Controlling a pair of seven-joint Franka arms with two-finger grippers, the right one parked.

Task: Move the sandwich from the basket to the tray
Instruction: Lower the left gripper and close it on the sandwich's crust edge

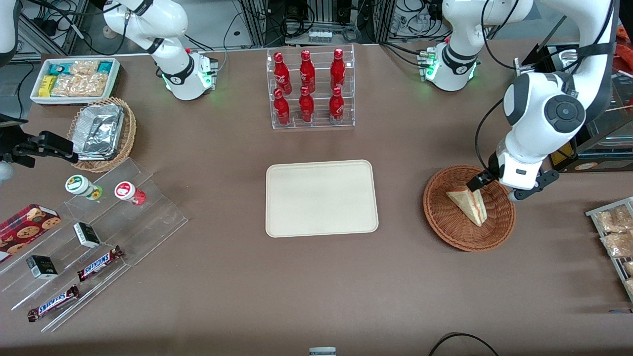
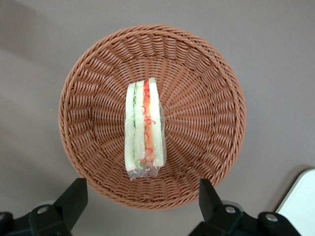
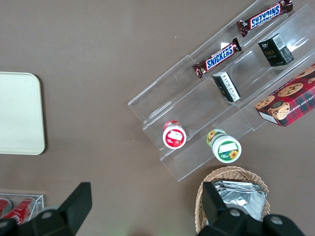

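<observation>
The sandwich (image 1: 470,205) (image 2: 144,125), a plastic-wrapped wedge with red and green filling, lies inside the reddish-brown woven basket (image 1: 445,222) (image 2: 206,123) toward the working arm's end of the table. My left gripper (image 1: 499,190) (image 2: 141,201) hangs open well above the basket, over its rim, with nothing between its black fingers (image 2: 74,196). It is not touching the sandwich. The cream tray (image 1: 321,198) (image 2: 300,196) (image 3: 19,113) lies flat and bare at the table's middle, beside the basket.
A clear rack of red bottles (image 1: 310,89) stands farther from the front camera than the tray. Toward the parked arm's end are a white snack bin (image 1: 74,79), a tan basket of foil trays (image 1: 101,133) and an acrylic stand (image 1: 84,237). Snack packets (image 1: 613,232) lie past the basket.
</observation>
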